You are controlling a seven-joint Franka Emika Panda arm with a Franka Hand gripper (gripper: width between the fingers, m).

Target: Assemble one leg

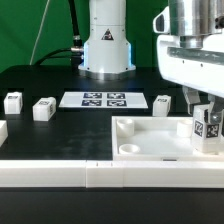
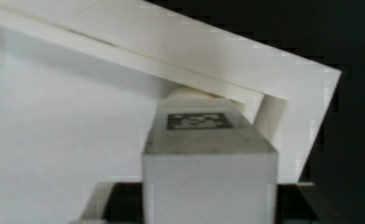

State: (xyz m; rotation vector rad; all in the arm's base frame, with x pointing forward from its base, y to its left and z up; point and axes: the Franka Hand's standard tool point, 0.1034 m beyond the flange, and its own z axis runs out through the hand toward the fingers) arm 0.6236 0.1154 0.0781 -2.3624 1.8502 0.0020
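Note:
My gripper [image 1: 205, 114] is at the exterior view's right, shut on a leg [image 1: 208, 130], a small white post with a black-and-white tag on its side. It holds the leg upright over the right-hand corner of the large flat white square piece [image 1: 150, 138] with the raised rim. In the wrist view the leg [image 2: 211, 155] runs out from between my dark fingers [image 2: 129, 200] toward that piece's corner rim [image 2: 250, 75]. I cannot tell whether the leg touches the piece. Three more legs lie loose on the table [image 1: 13, 101] [image 1: 43, 108] [image 1: 162, 103].
The marker board [image 1: 105, 99] lies flat in front of the robot base [image 1: 106, 45]. A round hole [image 1: 128, 150] shows in the square piece's near left corner. A long white wall [image 1: 90, 178] runs along the front. A white part [image 1: 2, 130] shows at the left edge.

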